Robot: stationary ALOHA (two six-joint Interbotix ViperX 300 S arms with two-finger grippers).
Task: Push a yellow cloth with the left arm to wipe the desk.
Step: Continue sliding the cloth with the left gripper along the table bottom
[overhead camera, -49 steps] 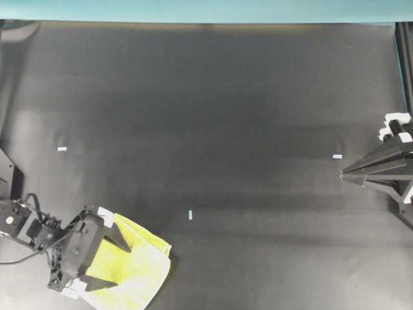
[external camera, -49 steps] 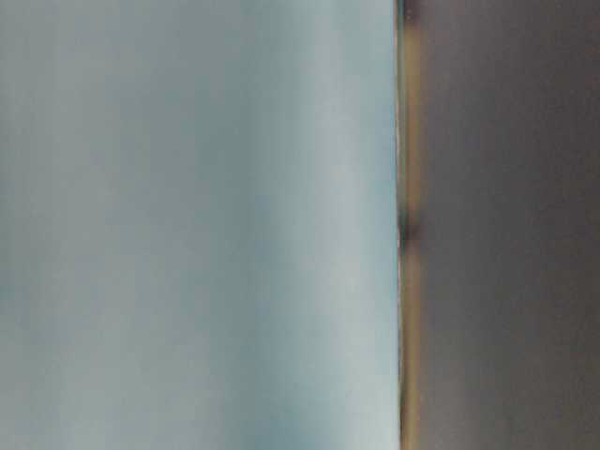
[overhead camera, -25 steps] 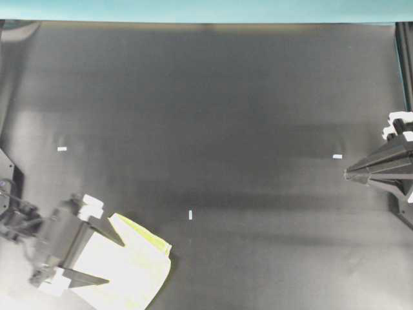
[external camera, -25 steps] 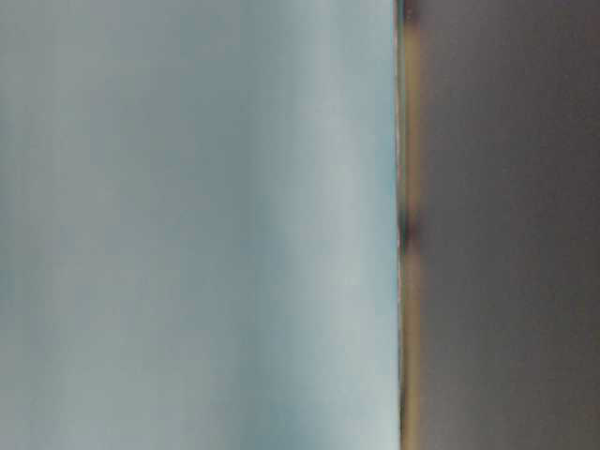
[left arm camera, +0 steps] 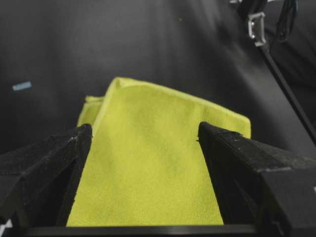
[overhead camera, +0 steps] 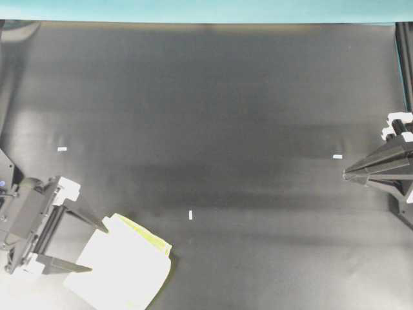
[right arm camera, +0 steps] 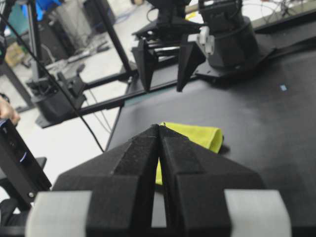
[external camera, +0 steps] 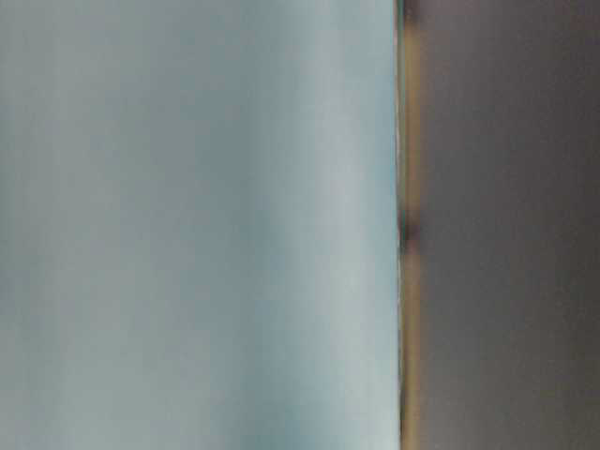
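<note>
The yellow cloth [overhead camera: 122, 265] lies folded on the black desk [overhead camera: 206, 97] at the front left, washed out to whitish in the overhead view with a yellow far edge. My left gripper [overhead camera: 91, 247] is open and empty at the cloth's left edge, fingertips well above it. In the left wrist view the cloth [left arm camera: 158, 163] shows lime-yellow between the spread fingers of the left gripper [left arm camera: 144, 127]. My right gripper [overhead camera: 345, 175] is shut and empty at the far right. In the right wrist view the right gripper [right arm camera: 159, 126] points at the cloth [right arm camera: 197, 134] and the open left gripper [right arm camera: 165, 66].
A teal strip [overhead camera: 193, 10] runs along the desk's far edge. Small white tape marks [overhead camera: 190, 214] dot the desk. The table-level view is a blur and shows nothing usable. Stands and cables crowd the floor beyond the desk's left edge [right arm camera: 59, 94].
My left gripper has drawn back to the left, off the top of the cloth, staying open. The cloth has stayed in place. The right gripper has hardly moved.
</note>
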